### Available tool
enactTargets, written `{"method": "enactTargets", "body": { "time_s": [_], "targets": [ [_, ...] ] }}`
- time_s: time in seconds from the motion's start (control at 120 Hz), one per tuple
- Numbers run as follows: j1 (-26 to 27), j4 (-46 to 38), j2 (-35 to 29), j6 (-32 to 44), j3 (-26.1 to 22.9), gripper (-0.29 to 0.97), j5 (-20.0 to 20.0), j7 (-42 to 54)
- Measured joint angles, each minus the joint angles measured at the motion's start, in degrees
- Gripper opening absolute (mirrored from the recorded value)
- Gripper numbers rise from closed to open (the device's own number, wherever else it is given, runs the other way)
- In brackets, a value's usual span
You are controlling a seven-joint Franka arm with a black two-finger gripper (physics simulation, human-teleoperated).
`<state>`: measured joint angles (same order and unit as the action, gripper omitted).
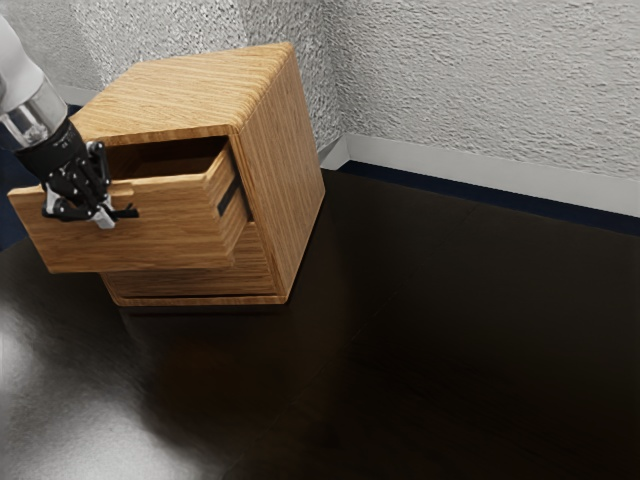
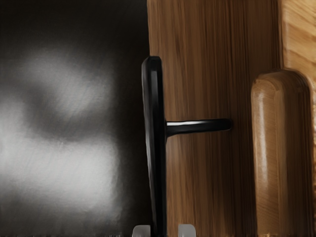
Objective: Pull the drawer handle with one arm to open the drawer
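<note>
At the lower frame, dark glossy table [image 1: 400, 380]. Mid-left, gripper [image 1: 100, 214] at the black handle [image 2: 154, 148] on the drawer [image 1: 150, 235] front; cannot tell whether clamped or loose. Drawer partly out of the wooden cabinet [image 1: 270, 150]. Behind, along the top, rough grey wall [image 1: 480, 70].

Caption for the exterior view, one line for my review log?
Franka hand at the black handle of the drawer, which stands partly open from the wooden cabinet.

one end of the handle [image 2: 154, 148] runs off the wrist view; in the exterior view the gripper [image 1: 100, 214] hides most of it, and the left edge cuts the arm [image 1: 25, 95]
</note>
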<state>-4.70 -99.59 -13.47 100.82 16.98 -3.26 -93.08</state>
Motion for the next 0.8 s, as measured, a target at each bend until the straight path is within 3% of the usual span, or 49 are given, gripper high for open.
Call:
{"method": "enactTargets", "body": {
  "time_s": [0.433,0.8],
  "targets": [
    [-0.5,-5.9,-5.7,3.7,-0.6,-0.11,-0.4,-0.3],
    [-4.6,-9.8,-9.0,4.8,-4.9,-0.11,-0.4,-0.4]
  ]
}}
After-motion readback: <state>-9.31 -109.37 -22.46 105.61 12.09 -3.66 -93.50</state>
